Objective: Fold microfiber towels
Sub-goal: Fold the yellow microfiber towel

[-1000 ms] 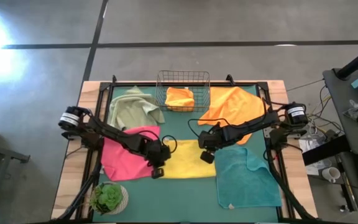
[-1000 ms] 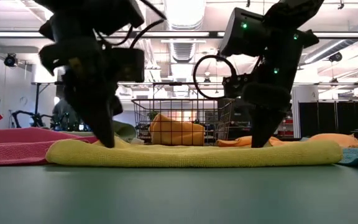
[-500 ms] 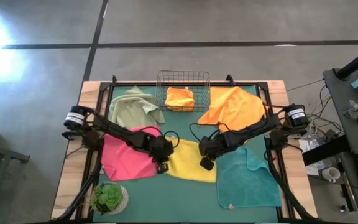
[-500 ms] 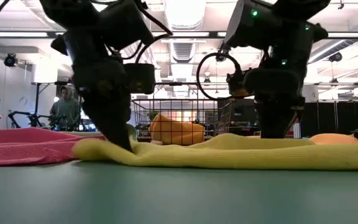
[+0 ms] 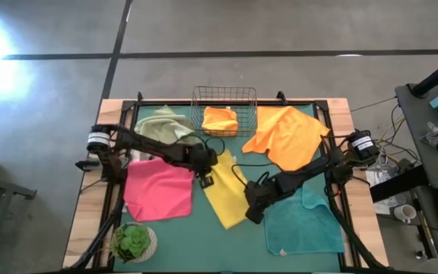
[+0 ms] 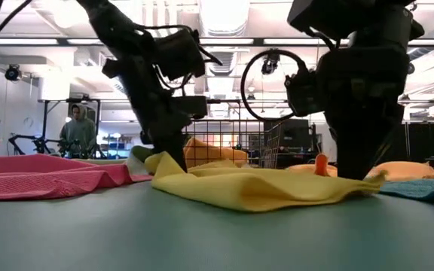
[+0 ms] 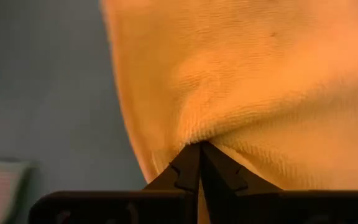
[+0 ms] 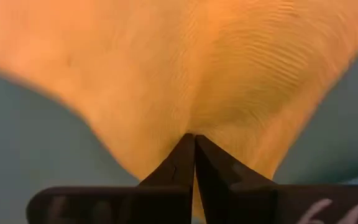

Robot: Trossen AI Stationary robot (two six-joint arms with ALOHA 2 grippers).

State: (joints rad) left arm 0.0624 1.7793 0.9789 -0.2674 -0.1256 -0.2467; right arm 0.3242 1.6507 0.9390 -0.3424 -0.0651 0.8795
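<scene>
Tabletop [image 5: 230, 247] centre carries the soft yellow microfiber towel [image 5: 224, 194], stretched from 11 to 5 o'clock; left hand [image 5: 203, 180] and right hand [image 5: 252, 216] each pinch an opposite end, fully closed. Uneven pulling could slip a corner free, skewing the fold

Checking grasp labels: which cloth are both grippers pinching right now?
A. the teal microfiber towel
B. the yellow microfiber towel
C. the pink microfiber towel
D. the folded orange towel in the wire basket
B: the left gripper and right gripper are each shut on opposite ends of the yellow microfiber towel.
</scene>
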